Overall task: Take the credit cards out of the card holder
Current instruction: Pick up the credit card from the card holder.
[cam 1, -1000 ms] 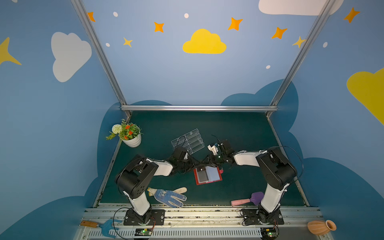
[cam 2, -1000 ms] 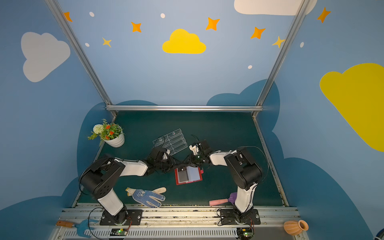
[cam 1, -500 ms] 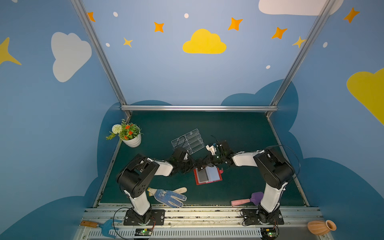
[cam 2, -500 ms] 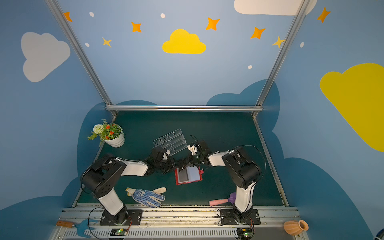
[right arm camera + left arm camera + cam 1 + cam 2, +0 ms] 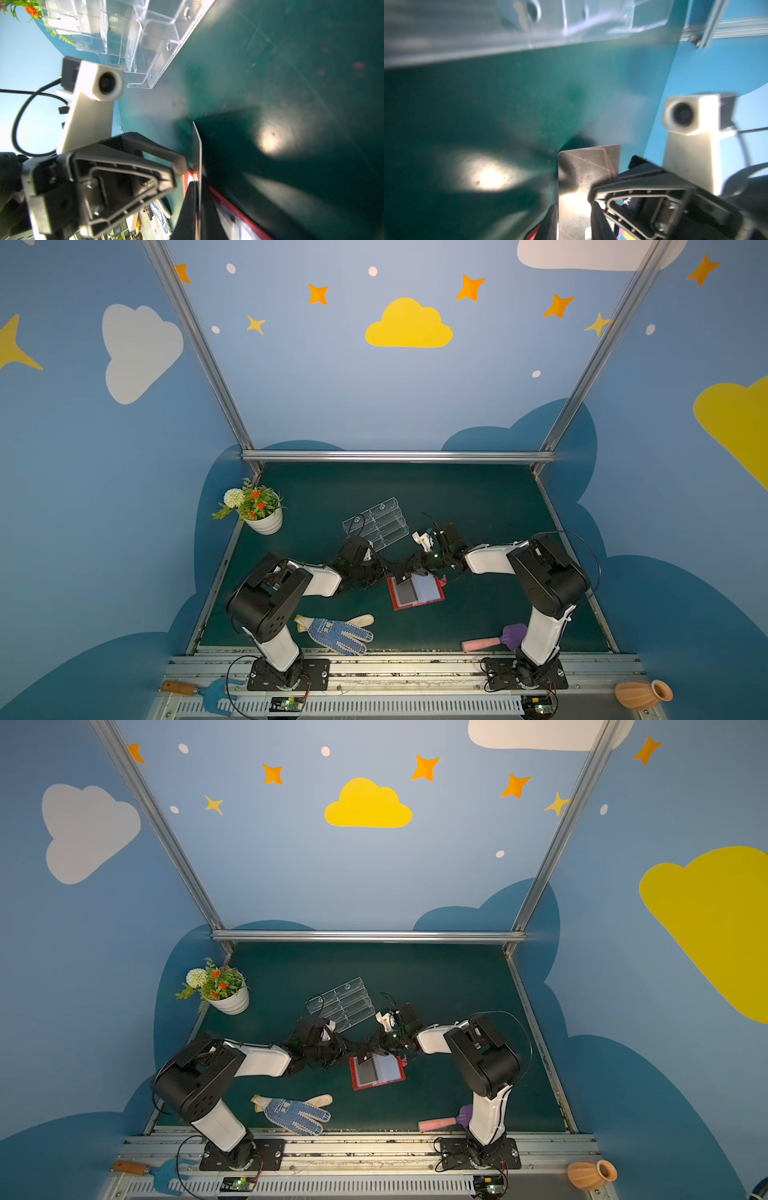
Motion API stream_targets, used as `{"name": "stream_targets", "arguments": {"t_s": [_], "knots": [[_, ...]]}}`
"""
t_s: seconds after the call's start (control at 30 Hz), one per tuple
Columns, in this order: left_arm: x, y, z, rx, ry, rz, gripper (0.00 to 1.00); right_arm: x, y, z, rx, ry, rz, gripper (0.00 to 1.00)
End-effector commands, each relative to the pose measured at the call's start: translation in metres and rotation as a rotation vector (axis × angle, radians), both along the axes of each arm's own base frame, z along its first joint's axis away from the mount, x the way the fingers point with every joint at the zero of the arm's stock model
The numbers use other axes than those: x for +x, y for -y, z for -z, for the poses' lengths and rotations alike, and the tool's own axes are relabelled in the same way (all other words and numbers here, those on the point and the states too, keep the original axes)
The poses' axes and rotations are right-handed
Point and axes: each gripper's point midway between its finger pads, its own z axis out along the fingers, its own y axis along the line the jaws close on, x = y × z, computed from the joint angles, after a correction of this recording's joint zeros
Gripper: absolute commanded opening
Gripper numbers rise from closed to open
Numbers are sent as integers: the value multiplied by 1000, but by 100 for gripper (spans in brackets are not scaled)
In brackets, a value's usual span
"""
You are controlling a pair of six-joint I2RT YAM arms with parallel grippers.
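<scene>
Pinching a dark credit card (image 5: 588, 164) by its faces, the right gripper (image 5: 195, 184) has its jaws pressed together on it. The left gripper (image 5: 390, 570) meets it tip to tip; whether its jaws grip the card I cannot tell. Just beside both pairs of jaws, the red card holder (image 5: 428, 591) lies open on the table (image 5: 478, 497).

A horizontal aluminium rail (image 5: 395, 456) closed the far edge of a dark green mat (image 5: 457, 497). Above the rail stood a blue back wall (image 5: 332, 398) painted with a yellow cloud (image 5: 409, 325) and orange stars (image 5: 318, 294). Slanted posts (image 5: 199, 348) rose from the rail's ends, with blue side walls (image 5: 62, 489) beyond them. In the right wrist view a bright patch (image 5: 270, 141), perhaps lamp glare, lay on the mat.
</scene>
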Motion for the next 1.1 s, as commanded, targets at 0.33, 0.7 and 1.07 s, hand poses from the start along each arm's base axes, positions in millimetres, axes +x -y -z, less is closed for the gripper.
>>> {"name": "stream_targets", "arguments": {"t_s": [0.33, 0.7, 1.07], "knots": [[14, -14, -39, -102, 68, -116, 37, 6, 6, -29, 74, 20, 61, 0], [12, -18, -44, -144, 70, -136, 48, 6, 11, -34, 88, 26, 73, 0], [10, -22, -54, -138, 84, -134, 61, 4, 14, -44, 100, 40, 70, 0]]}}
